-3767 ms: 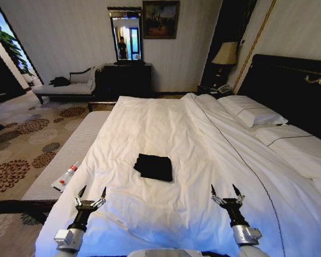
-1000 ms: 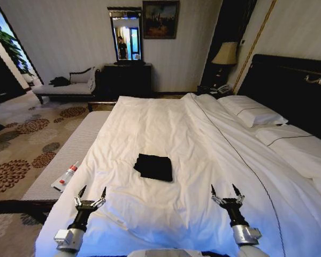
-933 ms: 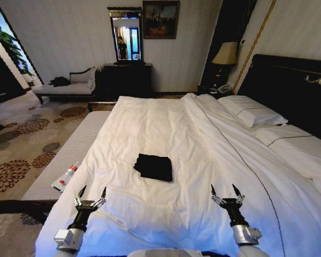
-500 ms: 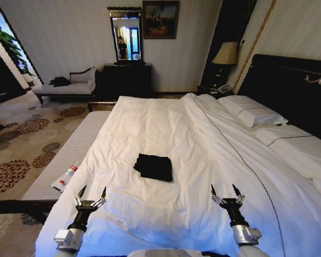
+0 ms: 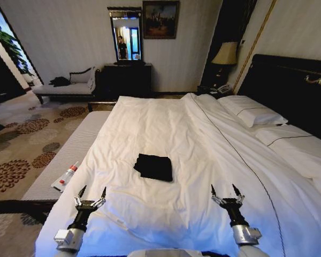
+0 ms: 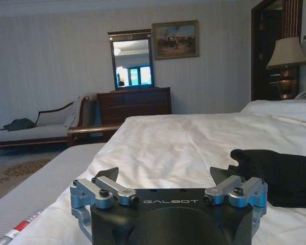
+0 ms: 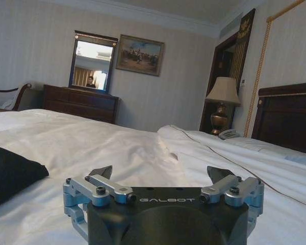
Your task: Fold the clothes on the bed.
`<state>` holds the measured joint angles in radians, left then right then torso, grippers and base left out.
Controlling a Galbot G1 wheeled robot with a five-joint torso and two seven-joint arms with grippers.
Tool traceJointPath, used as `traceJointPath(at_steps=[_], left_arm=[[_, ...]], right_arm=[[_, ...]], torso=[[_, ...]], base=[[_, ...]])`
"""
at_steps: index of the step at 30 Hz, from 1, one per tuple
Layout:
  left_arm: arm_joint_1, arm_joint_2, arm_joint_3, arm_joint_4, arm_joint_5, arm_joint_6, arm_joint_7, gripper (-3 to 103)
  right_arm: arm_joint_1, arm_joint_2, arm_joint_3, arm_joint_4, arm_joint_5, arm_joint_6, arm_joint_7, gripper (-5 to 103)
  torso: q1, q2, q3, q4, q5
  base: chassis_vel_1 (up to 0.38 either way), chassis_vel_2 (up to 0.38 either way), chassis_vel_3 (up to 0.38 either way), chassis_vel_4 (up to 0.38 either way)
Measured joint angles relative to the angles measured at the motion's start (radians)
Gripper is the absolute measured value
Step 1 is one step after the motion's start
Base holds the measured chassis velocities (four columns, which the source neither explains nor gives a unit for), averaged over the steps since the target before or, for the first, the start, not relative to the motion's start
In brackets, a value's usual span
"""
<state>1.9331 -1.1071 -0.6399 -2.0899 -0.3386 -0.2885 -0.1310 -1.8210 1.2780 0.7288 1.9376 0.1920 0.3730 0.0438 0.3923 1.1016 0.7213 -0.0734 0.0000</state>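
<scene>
Here, your bed [image 5: 166,134] is a wide white duvet with pillows [image 5: 255,112] by the dark headboard [image 5: 294,85]. The shirt [image 5: 154,166] lies folded into a small black rectangle mid-bed. Near the bed's front edge, your left gripper [image 5: 91,195] and right gripper [image 5: 224,192] hover, fingers spread, holding nothing. Beyond the bed stand a dresser [image 5: 127,79], mirror [image 5: 126,35] and lamp [image 5: 225,56].

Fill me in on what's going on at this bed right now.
Nothing is being handled at this moment. The black T-shirt lies folded into a compact rectangle in the middle of the white duvet on the bed. The left tool and the right tool both hover open and empty over the near edge of the bed, short of the shirt and apart from it, one to each side. A small tube lies on the bench beside the bed.
</scene>
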Motion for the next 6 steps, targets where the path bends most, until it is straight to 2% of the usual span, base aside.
traceJointPath(at_steps=[6], left_arm=[[0.000, 0.000, 0.000, 0.000, 0.000, 0.000, 0.000, 100]], right_arm=[[0.000, 0.000, 0.000, 0.000, 0.000, 0.000, 0.000, 100]], torso=[[0.000, 0.000, 0.000, 0.0000, 0.0000]], base=[[0.000, 0.000, 0.000, 0.000]])
